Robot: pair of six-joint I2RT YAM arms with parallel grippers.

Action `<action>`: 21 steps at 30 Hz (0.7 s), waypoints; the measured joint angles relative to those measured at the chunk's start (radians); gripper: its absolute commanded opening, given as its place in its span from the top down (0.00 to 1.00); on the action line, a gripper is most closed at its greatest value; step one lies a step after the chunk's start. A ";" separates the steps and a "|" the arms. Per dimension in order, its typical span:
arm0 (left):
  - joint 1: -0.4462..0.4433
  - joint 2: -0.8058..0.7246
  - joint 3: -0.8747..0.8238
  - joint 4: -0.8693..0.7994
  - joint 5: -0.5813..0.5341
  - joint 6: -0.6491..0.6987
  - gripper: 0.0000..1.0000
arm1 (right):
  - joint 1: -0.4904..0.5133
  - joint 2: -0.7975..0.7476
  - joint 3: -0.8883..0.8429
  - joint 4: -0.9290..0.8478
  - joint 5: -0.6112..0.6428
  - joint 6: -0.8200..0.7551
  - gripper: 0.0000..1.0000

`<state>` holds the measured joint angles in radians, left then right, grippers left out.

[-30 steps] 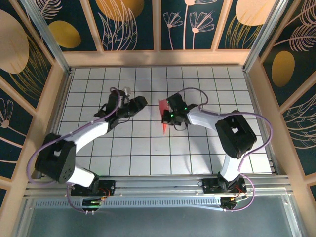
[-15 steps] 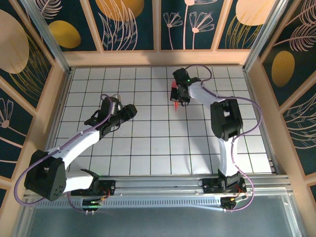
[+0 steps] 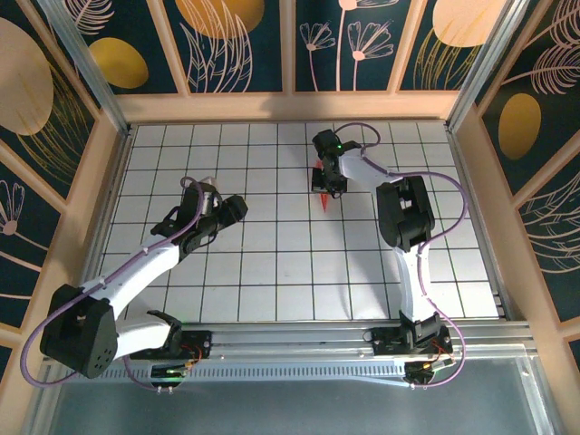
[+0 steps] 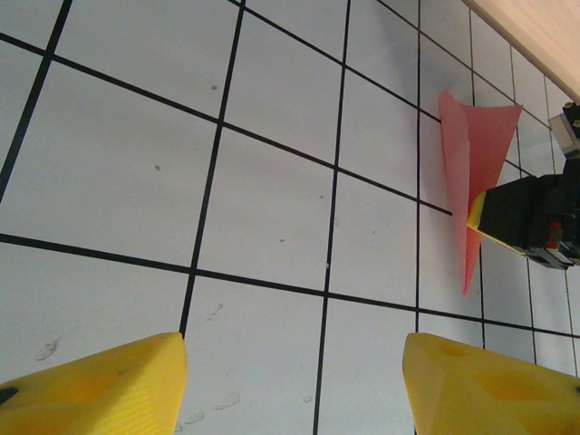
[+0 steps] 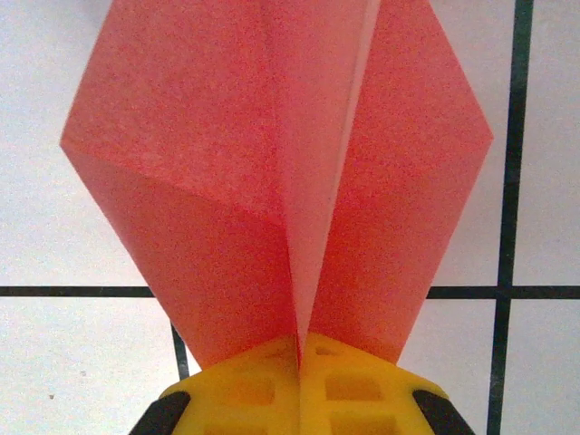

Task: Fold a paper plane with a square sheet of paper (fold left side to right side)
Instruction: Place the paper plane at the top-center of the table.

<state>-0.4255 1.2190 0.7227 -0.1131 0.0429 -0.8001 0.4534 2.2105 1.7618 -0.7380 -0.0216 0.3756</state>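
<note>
Overhead view, near wrist views (paper plane shared)

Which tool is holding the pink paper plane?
The right tool, shut on the paper plane. The left tool is open, holds nothing, and sits apart from it.

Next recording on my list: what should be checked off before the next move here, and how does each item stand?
1. Grip: right gripper shut on the paper plane: ok.
2. Hold sits on the centre fold, between the wings: ok.
3. Both wings spread, no tear seen: ok.
4. The left gripper open and apart from the plane: ok.
5. Plane lifted off the table: cannot tell.
</note>
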 measured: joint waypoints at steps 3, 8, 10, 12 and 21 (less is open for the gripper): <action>0.000 0.010 0.000 0.000 0.000 0.000 0.36 | 0.001 0.003 -0.003 0.001 0.006 0.001 0.96; 0.000 0.020 0.000 0.000 0.000 0.000 0.36 | 0.004 0.010 -0.016 0.011 0.007 0.008 0.96; 0.000 0.021 0.000 0.000 0.001 0.000 0.36 | 0.006 0.010 -0.020 0.017 0.011 0.011 0.96; 0.000 0.023 0.000 0.000 0.001 0.000 0.36 | 0.008 0.010 -0.027 0.025 0.015 0.020 0.95; 0.000 0.039 0.000 0.000 0.008 0.000 0.35 | 0.021 0.010 -0.052 0.046 0.034 0.035 0.85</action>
<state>-0.4255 1.2583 0.7227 -0.1127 0.0505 -0.8005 0.4744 2.2208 1.7096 -0.6922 0.0124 0.4107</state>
